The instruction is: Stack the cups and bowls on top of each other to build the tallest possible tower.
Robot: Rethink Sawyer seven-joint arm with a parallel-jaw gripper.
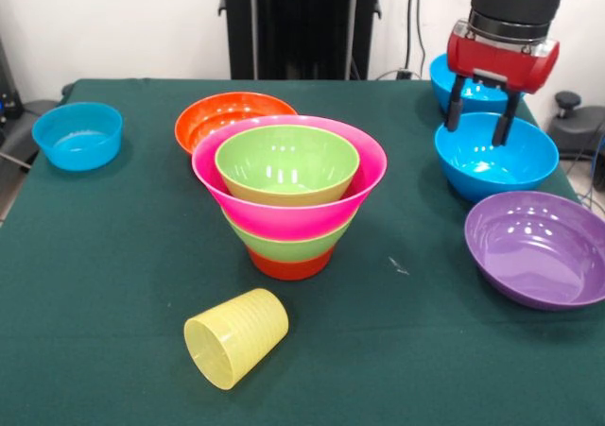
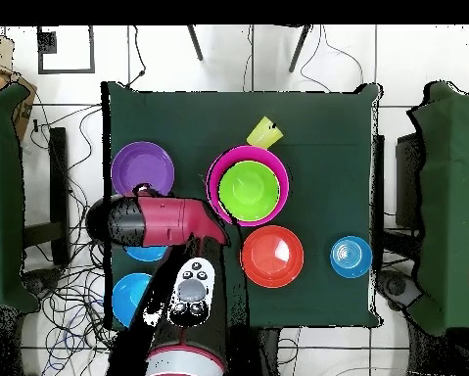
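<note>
Gripper [image 1: 479, 122], upper right of frame, fingers spread over blue bowl [image 1: 495, 156] rim. Risk: glossy rim slips during pinch; tower [image 1: 289, 195] w/ narrow orange base may tip on placement.

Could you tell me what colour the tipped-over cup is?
Pale yellow cup, clearest in the front view.

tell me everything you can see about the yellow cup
The yellow cup is a translucent pale-yellow plastic tumbler with faint horizontal ribs. It lies tipped on its side on the green table cloth, open mouth toward the front camera, just in front of the bowl tower without touching it. It looks empty and nothing holds it.
</note>
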